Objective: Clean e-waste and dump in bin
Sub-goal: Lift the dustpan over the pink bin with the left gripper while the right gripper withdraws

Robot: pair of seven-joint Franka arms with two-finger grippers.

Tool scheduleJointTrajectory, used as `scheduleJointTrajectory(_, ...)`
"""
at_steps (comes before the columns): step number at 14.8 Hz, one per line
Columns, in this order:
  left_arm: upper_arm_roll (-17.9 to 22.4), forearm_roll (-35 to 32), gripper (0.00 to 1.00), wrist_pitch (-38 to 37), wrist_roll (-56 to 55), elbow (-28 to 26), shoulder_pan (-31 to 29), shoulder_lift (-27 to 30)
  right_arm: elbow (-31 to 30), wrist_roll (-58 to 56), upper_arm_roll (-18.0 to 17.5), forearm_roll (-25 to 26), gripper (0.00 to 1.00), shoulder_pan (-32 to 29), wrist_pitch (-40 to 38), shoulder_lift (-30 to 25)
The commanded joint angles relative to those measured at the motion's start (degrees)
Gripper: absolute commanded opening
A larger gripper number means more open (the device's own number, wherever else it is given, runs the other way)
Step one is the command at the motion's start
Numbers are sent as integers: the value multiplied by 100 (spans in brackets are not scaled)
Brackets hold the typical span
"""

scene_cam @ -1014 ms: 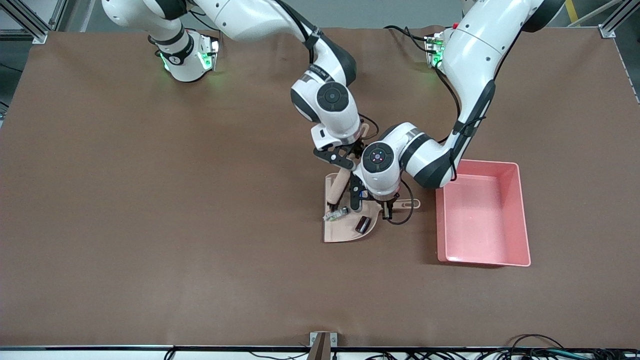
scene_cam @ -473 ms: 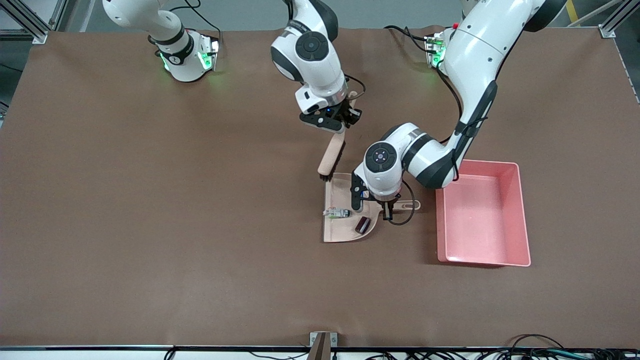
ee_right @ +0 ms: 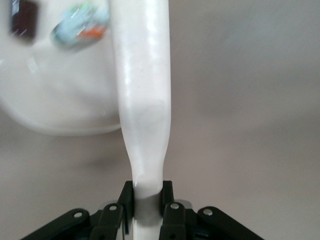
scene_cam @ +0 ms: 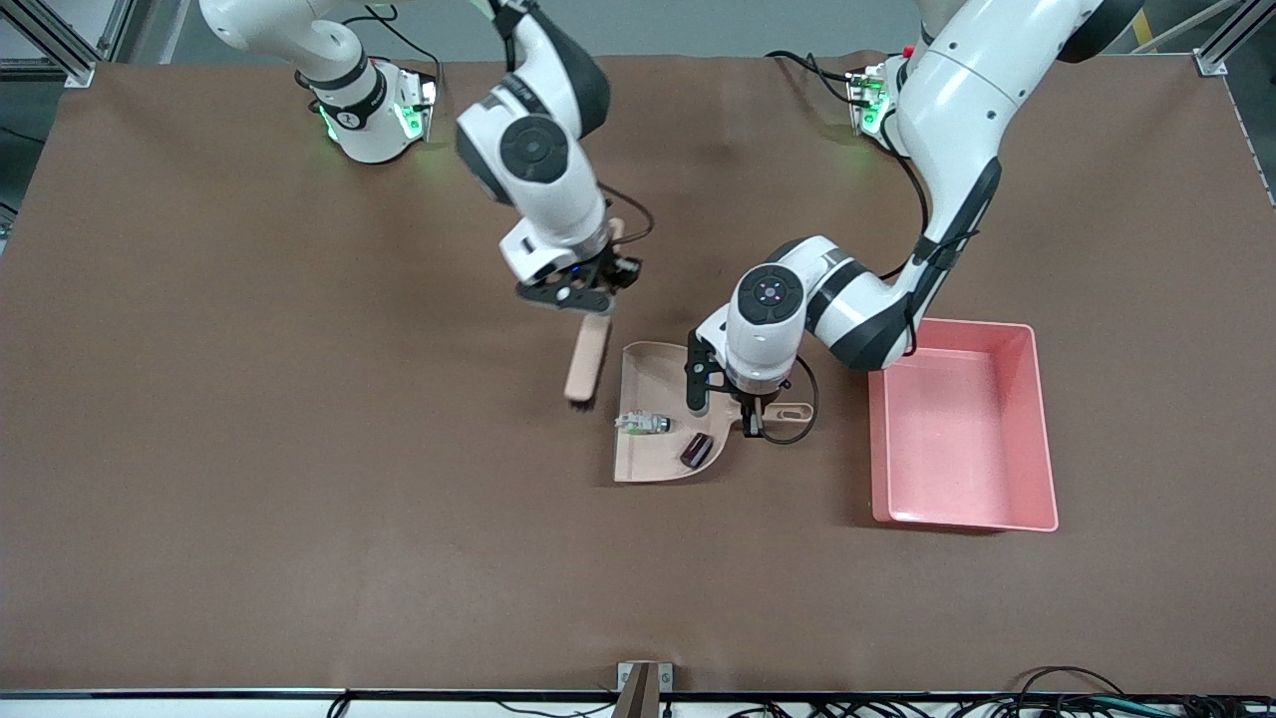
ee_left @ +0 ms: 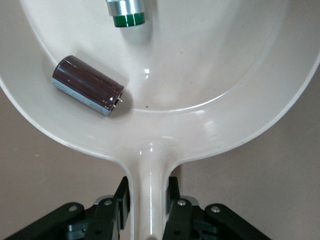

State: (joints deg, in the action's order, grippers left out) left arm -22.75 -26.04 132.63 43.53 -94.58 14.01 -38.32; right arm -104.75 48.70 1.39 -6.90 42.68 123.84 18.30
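Note:
Both e-waste pieces lie in the beige dustpan: the white-grey component with green middle and the dark brown block. The block and the component's green end also show in the left wrist view. My left gripper is shut on the dustpan's handle. My right gripper is shut on the handle of a beige brush, held well above the table beside the dustpan, toward the right arm's end. The pink bin stands toward the left arm's end, beside the dustpan.
The brown table mat stretches wide toward the right arm's end and nearer the front camera. The two robot bases stand along the table's back edge.
My right gripper has lifted the brush out of the dustpan and carried it toward the right arm's end. My left gripper has shifted the dustpan, with both pieces, a little the same way.

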Motion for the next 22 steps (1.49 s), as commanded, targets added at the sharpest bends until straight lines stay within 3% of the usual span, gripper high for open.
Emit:
scheduleJointTrajectory(1,-361,-24,13,105,7,-193,-450,299,-256,-675,-104,294,0,-601,-149,-327)
scheduleJointTrajectory(9,-2188,-24,12,-703,332,-149,-2489,694,-1907,-2073,-121,470,0,-2473,61,-1381)
scheduleJointTrajectory(12,-2864,-24,12,-1413,306,-44,-3235,765,-2828,-2441,-121,462,0,-2957,700,-1671)
scheduleJointTrajectory(17,-3078,-121,12,-2907,910,466,-3931,967,-3945,-3321,-112,461,0,-3661,1299,-2119)
scheduleJointTrajectory(22,-3060,-682,12,-3121,2131,458,-4827,1143,-4763,-4130,-104,470,0,-4180,2291,-2173)
